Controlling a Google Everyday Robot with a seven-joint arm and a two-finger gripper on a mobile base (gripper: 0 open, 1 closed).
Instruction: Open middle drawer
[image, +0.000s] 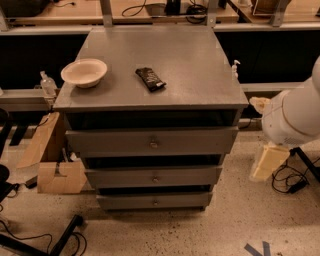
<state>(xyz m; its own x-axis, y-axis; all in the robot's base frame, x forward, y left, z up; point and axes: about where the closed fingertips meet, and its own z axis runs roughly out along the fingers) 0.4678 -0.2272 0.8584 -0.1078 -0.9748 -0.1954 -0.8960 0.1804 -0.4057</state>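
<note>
A grey cabinet stands in the middle of the camera view with three drawers, all shut. The middle drawer is the mid-sized grey front, with a small round knob at its centre. Above it is the widest drawer, below it the narrowest. My white arm comes in from the right edge. My gripper, cream-coloured, hangs to the right of the cabinet, apart from it, at about the height of the cabinet top.
A cream bowl and a dark snack packet lie on the cabinet top. A cardboard box sits on the floor at the left. Cables lie at the right and black stand legs at the lower left.
</note>
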